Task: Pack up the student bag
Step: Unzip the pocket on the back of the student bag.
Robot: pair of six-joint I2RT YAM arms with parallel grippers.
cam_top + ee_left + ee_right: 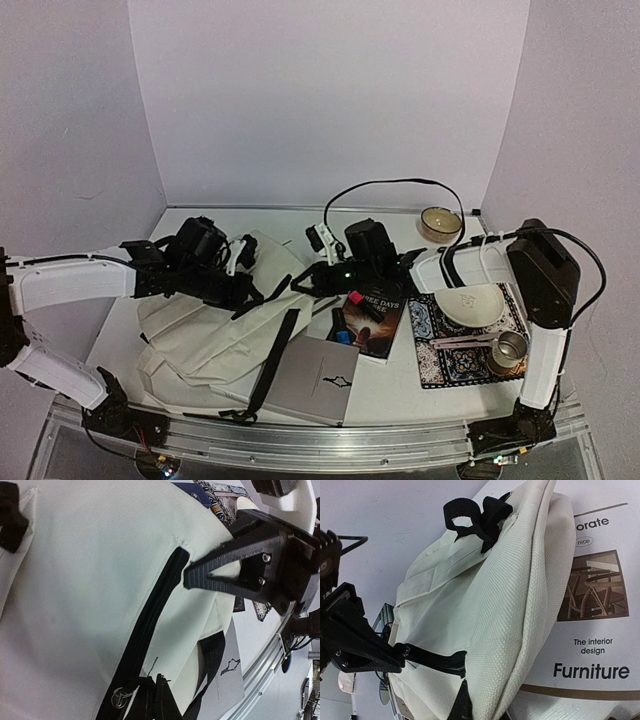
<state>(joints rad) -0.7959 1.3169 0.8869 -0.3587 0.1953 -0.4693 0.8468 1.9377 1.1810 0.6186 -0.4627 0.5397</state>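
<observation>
Tabletop carries one student bag, one plate, one cup.

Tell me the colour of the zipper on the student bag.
Black. The zipper shows best in the left wrist view.

White table under student bag, book, patterned mat.
</observation>
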